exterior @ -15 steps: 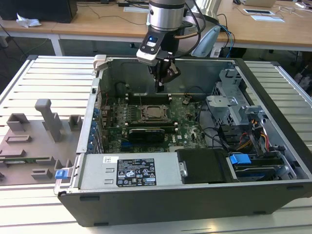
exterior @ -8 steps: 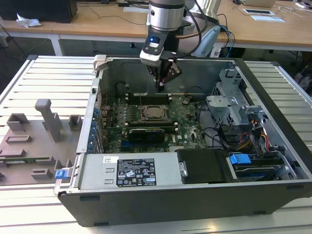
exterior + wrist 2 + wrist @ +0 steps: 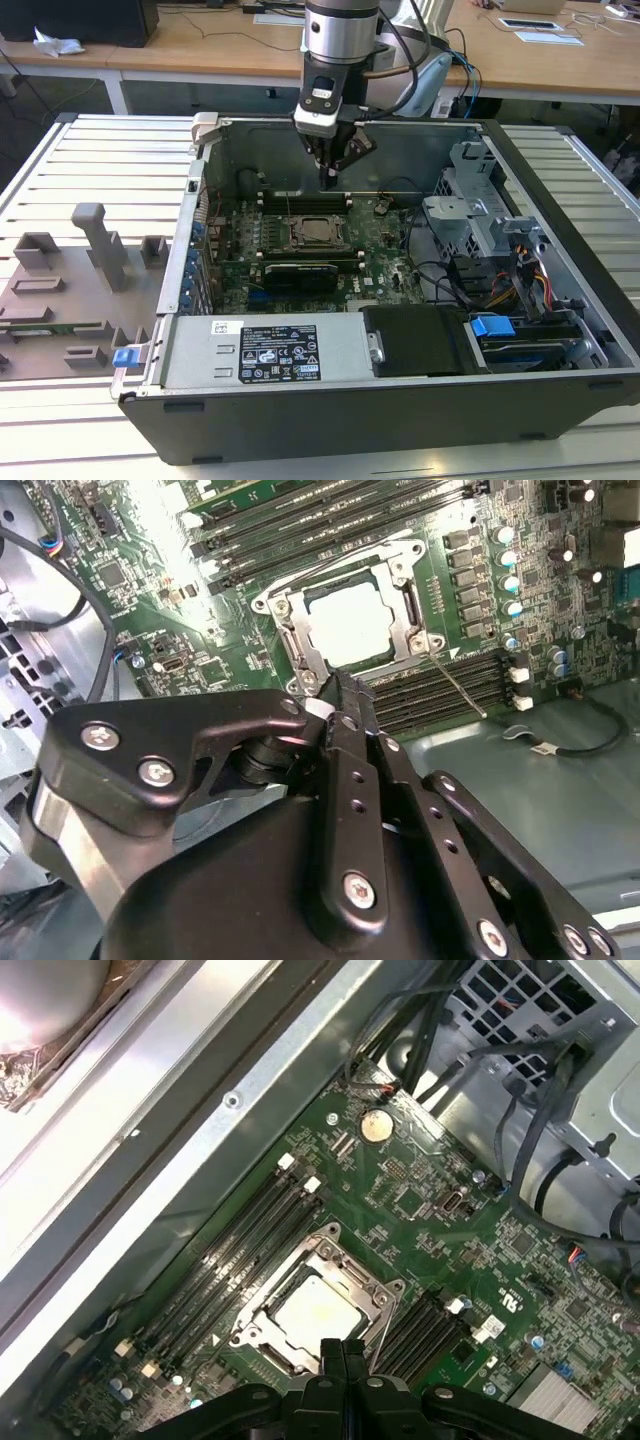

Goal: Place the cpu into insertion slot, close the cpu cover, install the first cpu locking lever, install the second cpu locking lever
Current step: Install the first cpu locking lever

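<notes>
Ribbed metal surface point(image 3: 90, 150) on the exterior view's left, with blocky grey plastic fixtures point(image 3: 100, 245) on it. Mid-case, the tool point(image 3: 328, 178) hangs pinched shut with nothing in it, over the green board point(image 3: 390, 250). The cpu point(image 3: 350, 625), a dull silver square, sits in the slot point(image 3: 409, 605). The shiny cover point(image 3: 395, 652) frames it. A thin wire lever point(image 3: 458, 687) pokes out. The slot's mostly in view, but the tool's black links block the near corner.

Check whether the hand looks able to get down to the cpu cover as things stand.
Likely yes. The hand hangs close above the cpu cover, which lies flat around the cpu. In both wrist views, the space between fingertips and cover looks open.
</notes>
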Tool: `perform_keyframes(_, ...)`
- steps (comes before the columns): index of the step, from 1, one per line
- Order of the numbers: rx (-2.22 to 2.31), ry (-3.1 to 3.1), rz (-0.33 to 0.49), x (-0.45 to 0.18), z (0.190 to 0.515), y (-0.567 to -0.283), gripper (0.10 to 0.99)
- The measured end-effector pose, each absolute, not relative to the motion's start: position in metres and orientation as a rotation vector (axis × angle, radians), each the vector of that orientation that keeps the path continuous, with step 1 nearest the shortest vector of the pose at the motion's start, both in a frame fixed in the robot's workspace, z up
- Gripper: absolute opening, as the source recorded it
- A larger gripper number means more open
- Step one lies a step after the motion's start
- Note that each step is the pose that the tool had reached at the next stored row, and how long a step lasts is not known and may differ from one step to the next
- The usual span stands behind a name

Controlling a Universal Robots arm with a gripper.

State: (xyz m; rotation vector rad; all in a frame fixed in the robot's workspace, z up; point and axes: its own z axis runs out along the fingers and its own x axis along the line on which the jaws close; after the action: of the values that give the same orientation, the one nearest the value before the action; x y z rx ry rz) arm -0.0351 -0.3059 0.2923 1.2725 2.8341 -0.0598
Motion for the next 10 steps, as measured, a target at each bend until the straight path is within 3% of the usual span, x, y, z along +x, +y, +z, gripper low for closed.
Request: perform_keyframes(10,1.156,2.882,-0.058,-0.0351,0.2923,-0.3059,0.106)
